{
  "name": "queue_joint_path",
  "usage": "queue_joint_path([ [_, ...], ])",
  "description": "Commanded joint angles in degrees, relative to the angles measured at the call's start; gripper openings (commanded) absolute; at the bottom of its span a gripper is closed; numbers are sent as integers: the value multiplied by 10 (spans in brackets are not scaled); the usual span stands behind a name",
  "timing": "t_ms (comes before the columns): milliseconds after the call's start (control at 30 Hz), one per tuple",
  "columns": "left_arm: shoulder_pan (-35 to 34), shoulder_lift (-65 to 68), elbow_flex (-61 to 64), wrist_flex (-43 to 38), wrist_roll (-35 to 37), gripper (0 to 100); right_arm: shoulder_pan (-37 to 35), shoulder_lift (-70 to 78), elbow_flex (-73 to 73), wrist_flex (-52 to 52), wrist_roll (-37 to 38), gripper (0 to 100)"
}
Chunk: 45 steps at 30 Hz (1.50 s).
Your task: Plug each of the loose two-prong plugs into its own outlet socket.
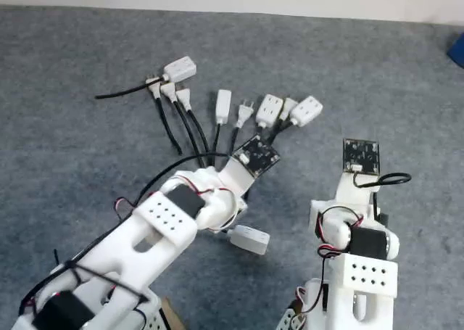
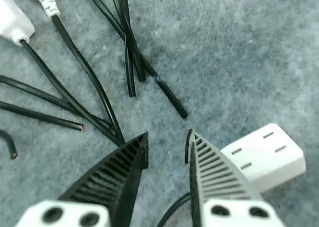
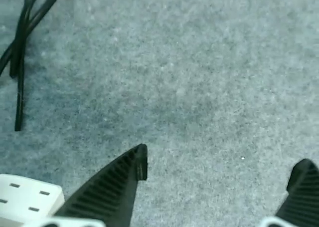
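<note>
On the grey bench (image 1: 65,170) a fan of white plugs and outlet sockets is laid out, at twelve o'clock from both arms in the high view. A two-prong plug (image 1: 244,112) is seen in the middle of this fan, with a socket (image 1: 222,105) just beside it at nine o'clock and further sockets (image 1: 270,109) at three o'clock. One white socket block (image 1: 249,238) lies apart from the fan, at six o'clock from the left arm's wrist. This block is found just beside one finger (image 2: 209,172) of the left hand (image 2: 167,147); if they touch cannot be told. The left hand is opened only narrowly and nothing is held in it; black cables (image 2: 89,75) lie near its tips. The right hand (image 3: 222,167) is spread wide over the bench, and nothing is gripped
</note>
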Motion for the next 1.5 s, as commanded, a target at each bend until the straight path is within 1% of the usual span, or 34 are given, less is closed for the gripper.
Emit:
queue_joint_path([
  [0, 22, 63, -44, -20, 4, 151, 8, -1, -1, -9, 10, 421],
  [167, 58, 133, -58, -18, 3, 149, 8, 0, -1, -9, 10, 421],
  [300, 82, 136, -55, -17, 3, 147, 8, 0, -1, -10, 10, 421],
  [467, 87, 126, -58, 29, 3, 147, 8, 0, 1, -19, 10, 421],
  [633, 80, 41, -50, 93, 3, 146, 8, 1, 1, -21, 10, 421],
  [767, 54, -55, -29, 99, 1, 148, 8, 1, 1, -21, 10, 421],
  [833, 38, -102, -19, 111, -21, 149, 7, 1, 1, -21, 10, 421],
  [900, 37, -138, -8, 131, -32, 150, 7, 1, 1, -21, 10, 421],
  [1000, 67, -169, 15, 148, -36, 151, 7, 1, 2, -21, 10, 421],
  [1200, 121, -151, 52, 147, -37, 151, 7, 1, 2, -21, 10, 421],
  [1467, 124, -73, 50, 145, -37, 151, 8, 1, 2, -21, 10, 421],
])
